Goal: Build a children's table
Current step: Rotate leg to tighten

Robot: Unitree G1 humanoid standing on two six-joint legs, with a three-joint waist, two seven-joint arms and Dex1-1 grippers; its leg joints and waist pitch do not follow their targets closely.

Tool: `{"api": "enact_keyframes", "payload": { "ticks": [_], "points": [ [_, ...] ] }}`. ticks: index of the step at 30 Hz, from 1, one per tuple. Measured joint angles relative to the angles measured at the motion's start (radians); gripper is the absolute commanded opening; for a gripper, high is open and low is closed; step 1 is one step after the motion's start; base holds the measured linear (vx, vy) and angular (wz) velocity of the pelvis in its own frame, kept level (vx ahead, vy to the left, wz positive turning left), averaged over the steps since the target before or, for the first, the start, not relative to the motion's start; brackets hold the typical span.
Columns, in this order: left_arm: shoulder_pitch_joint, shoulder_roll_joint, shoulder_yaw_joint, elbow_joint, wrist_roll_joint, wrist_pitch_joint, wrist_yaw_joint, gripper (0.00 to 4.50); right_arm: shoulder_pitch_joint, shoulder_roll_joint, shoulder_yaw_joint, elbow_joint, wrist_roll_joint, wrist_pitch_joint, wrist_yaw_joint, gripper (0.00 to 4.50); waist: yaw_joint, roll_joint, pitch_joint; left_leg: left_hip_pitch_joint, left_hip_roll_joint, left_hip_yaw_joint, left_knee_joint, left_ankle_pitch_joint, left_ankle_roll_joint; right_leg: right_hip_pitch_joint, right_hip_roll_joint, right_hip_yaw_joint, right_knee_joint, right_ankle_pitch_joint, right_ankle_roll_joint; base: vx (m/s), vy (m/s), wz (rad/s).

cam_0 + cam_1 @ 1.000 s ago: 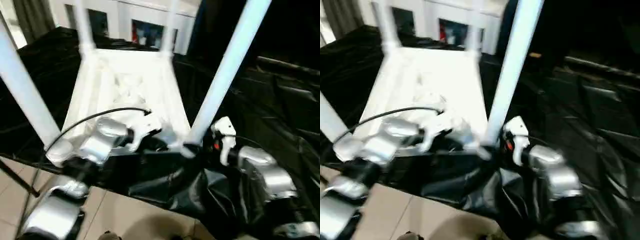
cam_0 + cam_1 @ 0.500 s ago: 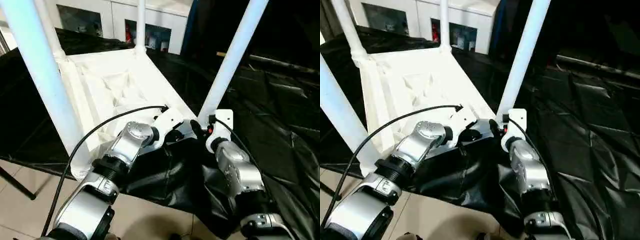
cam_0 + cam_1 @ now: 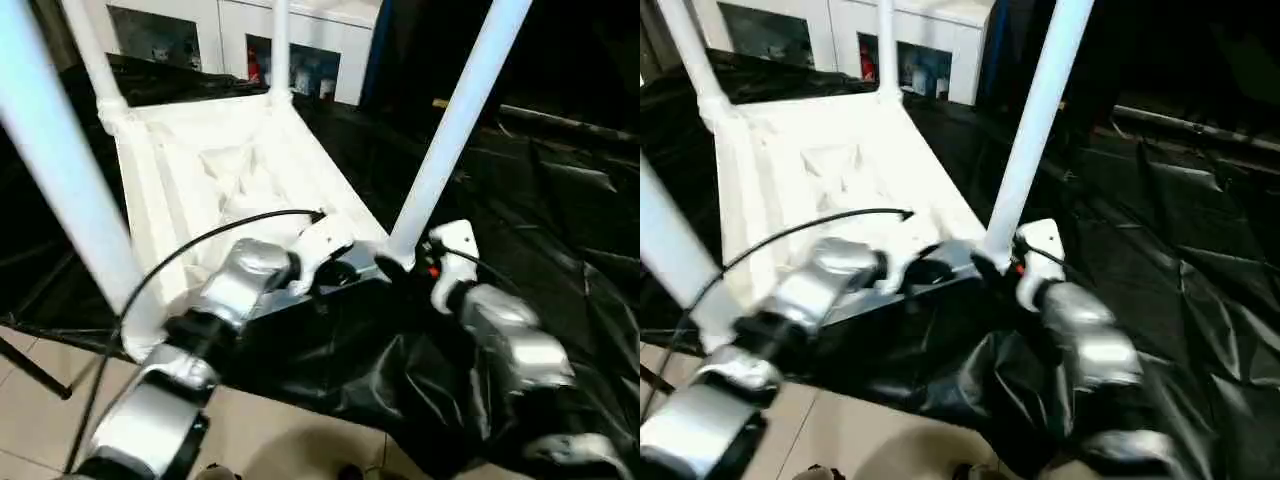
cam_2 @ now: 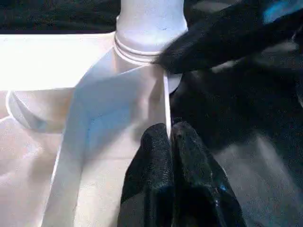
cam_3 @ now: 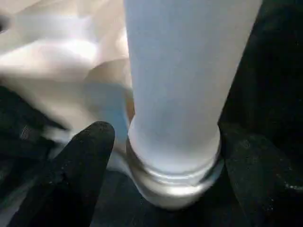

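The children's table lies upside down, its white ribbed tabletop (image 3: 200,170) on a black sheet. Four white legs stand up from its corners. My left gripper (image 4: 169,130) is shut on the thin rim of the tabletop, right beside the near right corner socket (image 4: 147,42). My right gripper (image 5: 173,151) is open around the base of the near right leg (image 3: 450,130), with one black finger (image 5: 80,165) on each side of it. In the head views both grippers meet at that corner, the left gripper (image 3: 345,270) and the right gripper (image 3: 395,262).
A white glass-door cabinet (image 3: 230,30) stands behind the table. Crumpled black sheet (image 3: 540,180) covers the work surface to the right and hangs over its front edge. Tiled floor (image 3: 40,400) lies below. A black cable (image 3: 200,240) arcs over my left forearm.
My right gripper's fingers have spread wider around the leg's base. The left gripper keeps its pinch on the rim. The head camera has shifted.
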Motion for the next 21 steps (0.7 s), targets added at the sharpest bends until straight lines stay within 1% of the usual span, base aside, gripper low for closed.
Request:
{"api": "enact_keyframes", "payload": {
  "ticks": [3, 4, 6, 8, 9, 12, 14, 17, 19, 20, 21],
  "points": [
    [0.015, 0.034, -0.001, -0.029, -0.014, -0.01, -0.07, 0.0, 0.0, -0.045, 0.014, -0.074, 0.027, 0.012, 0.117, 3.72, 0.004, 0.0, 0.0, 0.001, 0.002, 0.001, -0.002, 0.0, 0.0, 0.0, 0.001, -0.001, 0.001, 0.001, -0.002, 0.0, 0.0, 0.0],
    [0.021, 0.04, -0.001, -0.038, -0.016, -0.013, -0.083, 0.0, 0.0, -0.06, 0.016, -0.079, 0.03, 0.015, 0.136, 3.72, 0.006, 0.001, 0.0, 0.001, 0.002, 0.001, -0.002, 0.0, 0.0, 0.0, 0.001, -0.001, 0.001, 0.001, -0.002, 0.0, 0.0, 0.0],
    [0.049, 0.075, -0.003, -0.081, -0.031, -0.019, -0.148, 0.0, 0.0, -0.102, 0.036, -0.104, 0.057, 0.029, 0.22, 3.72, 0.007, 0.002, -0.001, 0.0, 0.002, 0.002, -0.002, 0.0, 0.0, 0.0, 0.001, 0.0, 0.001, 0.0, -0.002, 0.0, 0.0, 0.0],
    [0.057, 0.088, -0.008, -0.099, -0.037, -0.019, -0.182, 0.0, 0.0, -0.117, 0.049, -0.116, 0.066, 0.032, 0.26, 3.72, 0.009, 0.002, -0.001, 0.001, 0.002, 0.002, -0.001, 0.0, 0.0, 0.0, 0.001, 0.0, 0.0, -0.001, -0.002, 0.0, 0.0, 0.0],
    [0.074, 0.107, -0.013, -0.13, -0.047, -0.015, -0.211, 0.0, 0.002, -0.137, 0.068, -0.131, 0.07, 0.036, 0.303, 3.72, 0.01, 0.003, -0.001, 0.002, 0.002, 0.003, 0.0, 0.0, 0.0, -0.001, 0.0, 0.0, 0.0, -0.002, -0.002, 0.0, 0.0, 0.0],
    [0.086, 0.127, -0.022, -0.155, -0.059, -0.013, -0.255, 0.0, 0.003, -0.151, 0.083, -0.147, 0.086, 0.048, 0.36, 3.72, 0.016, 0.003, -0.001, 0.001, 0.002, 0.005, 0.002, 0.0, 0.0, -0.001, -0.001, 0.002, 0.0, -0.002, -0.002, 0.0, 0.0, 0.0],
    [0.092, 0.14, -0.023, -0.164, -0.065, -0.013, -0.276, 0.0, 0.006, -0.166, 0.098, -0.154, 0.088, 0.051, 0.386, 3.4, 0.016, 0.002, -0.001, 0.001, 0.002, 0.005, 0.003, 0.0, 0.0, 0.0, -0.001, 0.002, 0.0, -0.002, -0.002, 0.0, 0.0, 0.0],
    [0.103, 0.153, -0.022, -0.178, -0.067, -0.014, -0.3, 0.0, 0.01, -0.169, 0.108, -0.157, 0.086, 0.05, 0.399, 3.28, 0.016, 0.002, -0.001, 0.001, 0.002, 0.005, 0.003, 0.0, 0.0, 0.0, -0.001, 0.002, 0.0, -0.003, -0.002, 0.0, 0.0, 0.0],
    [0.109, 0.157, -0.023, -0.186, -0.068, -0.013, -0.304, 0.0, 0.01, -0.171, 0.111, -0.157, 0.086, 0.048, 0.405, 3.04, 0.016, 0.002, -0.001, 0.002, 0.003, 0.005, 0.003, 0.0, 0.0, 0.0, -0.001, 0.002, 0.001, -0.003, -0.002, 0.0, 0.0, 0.0],
    [0.111, 0.158, -0.023, -0.19, -0.068, -0.013, -0.306, 0.0, 0.01, -0.173, 0.113, -0.157, 0.085, 0.047, 0.408, 3.04, 0.016, 0.002, -0.001, 0.002, 0.003, 0.005, 0.003, 0.0, 0.0, 0.0, -0.001, 0.002, 0.001, -0.003, -0.002, 0.0, 0.0, 0.0],
    [0.115, 0.162, -0.023, -0.196, -0.07, -0.011, -0.308, 0.0, 0.01, -0.175, 0.116, -0.157, 0.084, 0.043, 0.409, 2.92, 0.016, 0.002, -0.001, 0.002, 0.003, 0.005, 0.003, 0.0, 0.0, 0.0, -0.001, 0.002, 0.001, -0.003, -0.002, 0.0, 0.0, 0.0]
  ]
}}
